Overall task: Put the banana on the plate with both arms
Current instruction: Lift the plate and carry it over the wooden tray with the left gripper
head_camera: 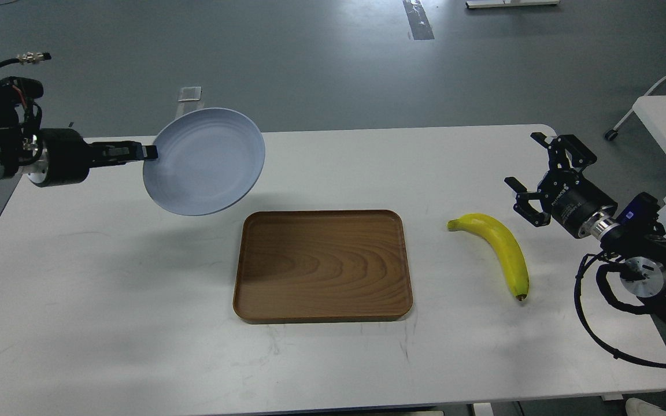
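The pale blue-grey plate [206, 162] hangs in the air above the table's left half, tilted toward me. My left gripper [149, 152] is shut on its left rim. The yellow banana [500, 248] lies on the table right of the tray, dark tip toward the front. My right gripper [526, 164] is open and empty, just right of the banana's stem end and above the table, apart from it.
A rectangular brown wood-grain tray [321, 264] lies at the table's middle, below and right of the raised plate. The white table [107, 300] carries nothing else. A second white table [665, 124] stands at the far right.
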Tool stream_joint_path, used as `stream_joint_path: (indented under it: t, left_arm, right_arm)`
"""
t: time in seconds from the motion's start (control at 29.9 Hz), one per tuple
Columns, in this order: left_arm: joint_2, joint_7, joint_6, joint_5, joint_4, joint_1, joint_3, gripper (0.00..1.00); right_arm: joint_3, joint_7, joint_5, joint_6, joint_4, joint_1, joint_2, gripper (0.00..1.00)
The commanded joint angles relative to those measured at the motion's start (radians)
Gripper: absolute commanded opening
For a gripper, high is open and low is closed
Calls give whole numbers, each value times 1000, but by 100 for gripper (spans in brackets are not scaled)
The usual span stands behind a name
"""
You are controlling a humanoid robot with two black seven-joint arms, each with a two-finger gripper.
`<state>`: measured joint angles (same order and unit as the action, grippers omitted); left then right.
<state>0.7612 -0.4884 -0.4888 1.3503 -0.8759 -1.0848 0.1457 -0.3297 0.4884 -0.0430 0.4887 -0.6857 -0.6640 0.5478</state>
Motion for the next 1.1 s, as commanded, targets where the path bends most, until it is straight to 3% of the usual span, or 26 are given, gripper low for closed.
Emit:
stream_joint_path:
  t: [0.0, 0.33, 0.53, 1.07]
  left_arm:
    - [-103, 0, 0, 73, -38, -20, -3, 0]
    - [-341, 13, 0, 227, 67, -30, -78, 0]
    - [-402, 16, 0, 227, 116, -23, -149, 0]
    - [-520, 44, 0, 216, 242, -14, -163, 0]
  right_arm:
    - [0, 0, 0, 0, 0, 1, 0, 100]
    - [0, 0, 0, 0, 2, 3, 9, 100]
    - [0, 0, 0, 0, 2, 6, 14, 100]
    - [0, 0, 0, 0, 3, 7, 14, 100]
